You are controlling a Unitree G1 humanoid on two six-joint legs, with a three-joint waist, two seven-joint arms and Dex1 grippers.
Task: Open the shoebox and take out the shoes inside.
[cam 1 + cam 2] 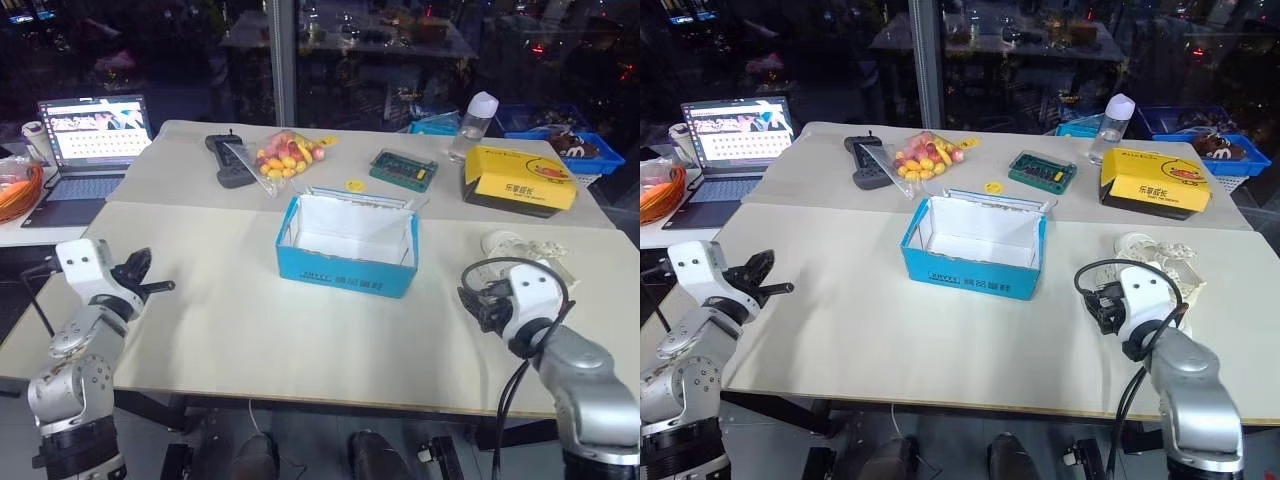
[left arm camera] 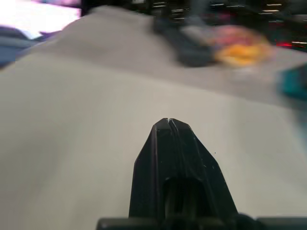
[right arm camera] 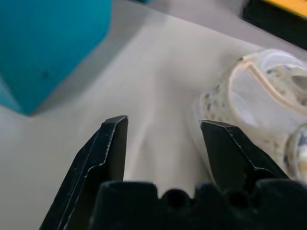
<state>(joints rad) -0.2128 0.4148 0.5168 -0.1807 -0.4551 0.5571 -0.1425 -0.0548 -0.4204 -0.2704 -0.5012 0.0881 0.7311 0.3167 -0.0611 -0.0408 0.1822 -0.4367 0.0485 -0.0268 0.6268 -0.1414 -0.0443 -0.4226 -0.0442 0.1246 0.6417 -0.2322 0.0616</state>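
Mid-worktop (image 1: 250, 330), a bright blue rectangular cardboard shoebox (image 1: 345, 268) is seen lidless, white inside; left gripper (image 2: 169, 122) is clamped empty, right gripper (image 3: 163, 127) spread, empty.

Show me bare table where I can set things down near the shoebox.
Free: the near table from the shoebox to the front edge, between both grippers. Crowded: behind the box, candy bag, green board, yellow box; shoes at its right.

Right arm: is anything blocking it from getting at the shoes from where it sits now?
Probably not. The right gripper is open and empty, with the shoes just ahead on bare table, nothing between.
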